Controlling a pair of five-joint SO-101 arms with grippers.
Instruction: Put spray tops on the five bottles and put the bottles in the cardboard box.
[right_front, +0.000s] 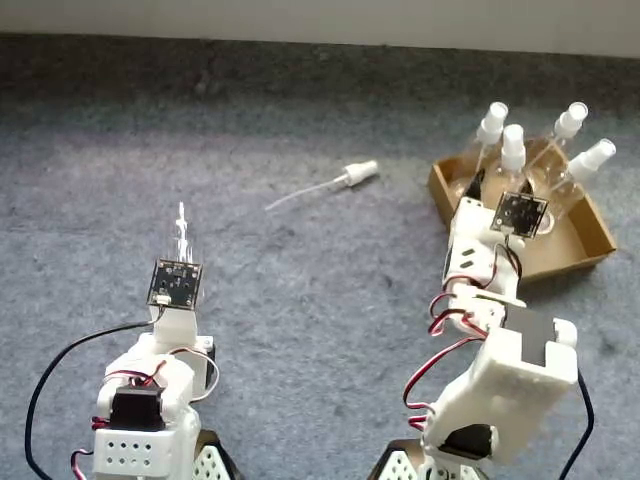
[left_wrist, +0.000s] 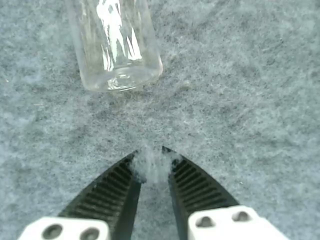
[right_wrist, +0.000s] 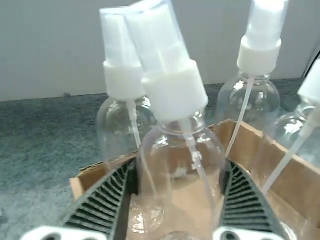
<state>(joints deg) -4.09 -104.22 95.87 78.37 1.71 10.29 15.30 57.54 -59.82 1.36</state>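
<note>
Right gripper (right_wrist: 179, 170): jaws opening around a capped bottle (right_wrist: 170, 145), which stands inside the cardboard box (right_front: 575, 240) at the table's far right corner, nozzle up and leaning slightly. Three more topped bottles (right_front: 592, 160) crowd round it in the box. Left gripper (left_wrist: 151, 157): low over the grey felt near the table's left side, jaws fully shut, holding nothing. Just beyond it is the bare bottle (left_wrist: 115, 45), lying on its side, long axis flat on the felt, open neck away from the gripper. Mid-table toward the far edge lies the loose spray top (right_front: 345, 180), flat on a diagonal, head toward the box and dip tube trailing back toward the left arm. Judgement: four of five are boxed and this is the placing step. Next comes a full release and lift past the neighbours. After that, take the top by its head and thread the tube into the neck while the bottle is steadied.
</note>
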